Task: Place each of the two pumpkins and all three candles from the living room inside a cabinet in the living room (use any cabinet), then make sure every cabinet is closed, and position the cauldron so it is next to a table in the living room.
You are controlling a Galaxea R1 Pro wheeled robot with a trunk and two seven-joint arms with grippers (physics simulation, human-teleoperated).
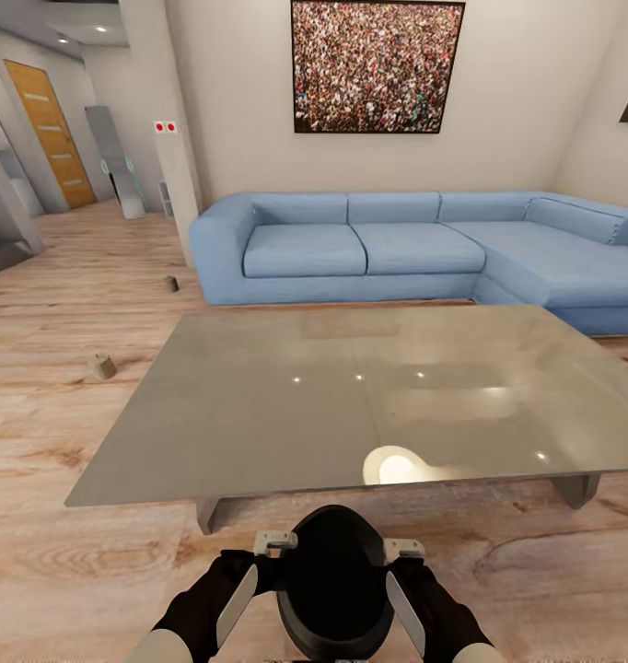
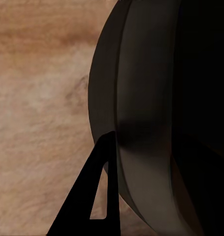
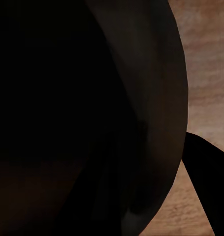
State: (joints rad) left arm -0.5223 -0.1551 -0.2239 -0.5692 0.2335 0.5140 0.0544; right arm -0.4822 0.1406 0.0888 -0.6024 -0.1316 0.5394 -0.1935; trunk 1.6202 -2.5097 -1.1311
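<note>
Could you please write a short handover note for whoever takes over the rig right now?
Both arms hold the black cauldron between them, the left gripper and right gripper at its sides; finger state cannot be told.
The cauldron hangs over the wood floor just in front of the grey table.
Two candles lie on the floor to the table's left: one near, one farther.
Left: set the cauldron down beside the table, collect candles and pumpkins, close cabinets.

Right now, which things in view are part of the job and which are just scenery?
Job:
cauldron, held between left gripper and right gripper
table
near candle on the floor
far candle on the floor

Scenery:
sofa
wall picture
orange door
</note>
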